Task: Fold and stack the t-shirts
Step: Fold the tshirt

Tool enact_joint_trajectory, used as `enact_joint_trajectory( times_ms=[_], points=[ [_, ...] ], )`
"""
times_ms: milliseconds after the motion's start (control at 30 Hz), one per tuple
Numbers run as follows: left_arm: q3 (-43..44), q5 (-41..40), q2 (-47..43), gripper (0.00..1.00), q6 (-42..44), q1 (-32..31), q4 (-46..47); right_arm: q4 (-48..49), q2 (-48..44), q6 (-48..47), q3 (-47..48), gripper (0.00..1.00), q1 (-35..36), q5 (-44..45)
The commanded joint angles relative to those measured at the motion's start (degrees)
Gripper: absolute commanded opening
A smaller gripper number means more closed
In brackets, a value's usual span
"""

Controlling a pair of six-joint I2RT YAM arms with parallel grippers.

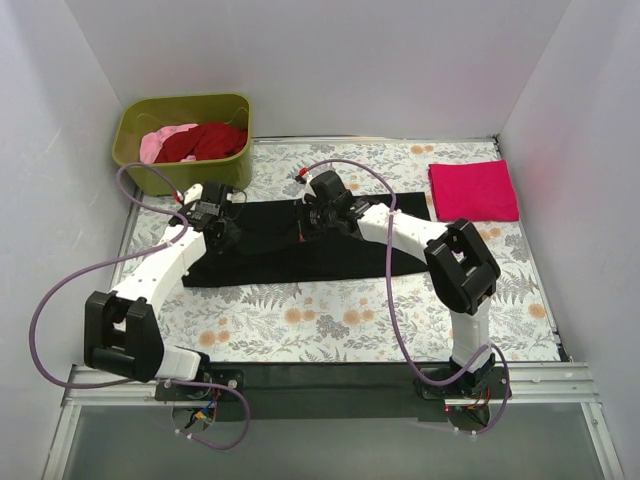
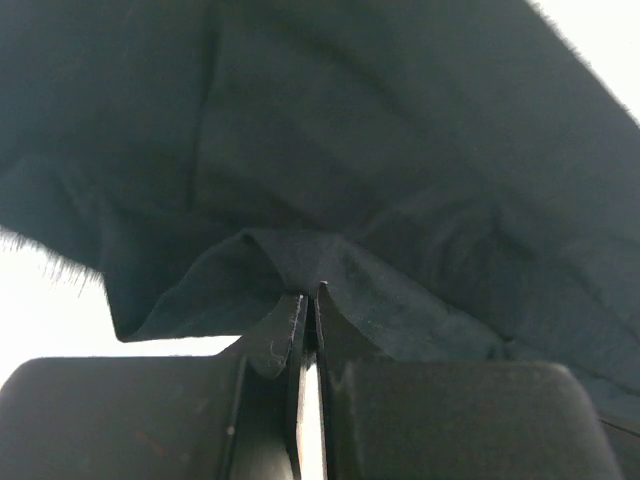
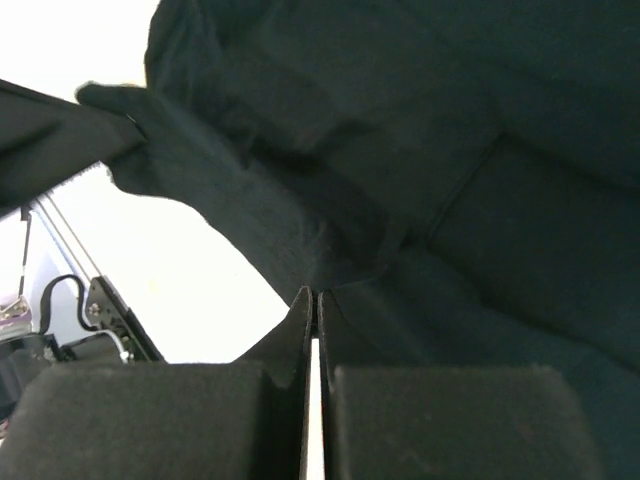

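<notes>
A black t-shirt lies spread across the middle of the table. My left gripper is shut on its far left edge; the left wrist view shows black cloth pinched at the fingertips. My right gripper is shut on the far edge near the shirt's middle, with the cloth bunched at the tips. A folded magenta-pink t-shirt lies at the back right. A dark red t-shirt and a pale pink one sit crumpled in the tub.
The olive-green tub stands at the back left corner. A grey-and-orange floral cloth covers the table. White walls close in on three sides. Purple cables loop over both arms.
</notes>
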Motion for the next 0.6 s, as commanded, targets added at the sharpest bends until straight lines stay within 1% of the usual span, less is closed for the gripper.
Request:
enact_joint_trajectory(
  times_ms=[0, 133, 233, 333, 433, 567],
  points=[
    [3.0, -3.2, 1.7, 0.01, 6.6, 0.0, 7.8, -1.4, 2.4, -2.3, 4.3, 0.01, -0.8, -3.1],
    [4.4, -3.2, 4.7, 0.02, 10.1, 0.0, 12.4, -1.5, 5.6, -3.2, 6.9, 0.01, -1.2, -4.2],
    [4.8, -3.9, 7.0, 0.02, 12.3, 0.1, 15.0, -1.4, 7.3, -3.2, 8.5, 0.01, -1.3, -3.4],
    [5.3, -5.5, 8.4, 0.03, 13.1, 0.2, 16.2, -1.4, 8.3, -3.1, 9.8, 0.03, -1.5, -2.4],
    [5.2, -5.6, 10.2, 0.04, 12.9, 0.9, 16.6, -1.2, 9.4, -2.9, 10.6, 0.04, -1.7, -1.4],
    [4.1, -5.0, 11.6, 0.05, 13.7, 0.9, 19.5, -0.3, 10.0, -2.1, 10.6, 0.05, -2.2, -0.2]
  ],
)
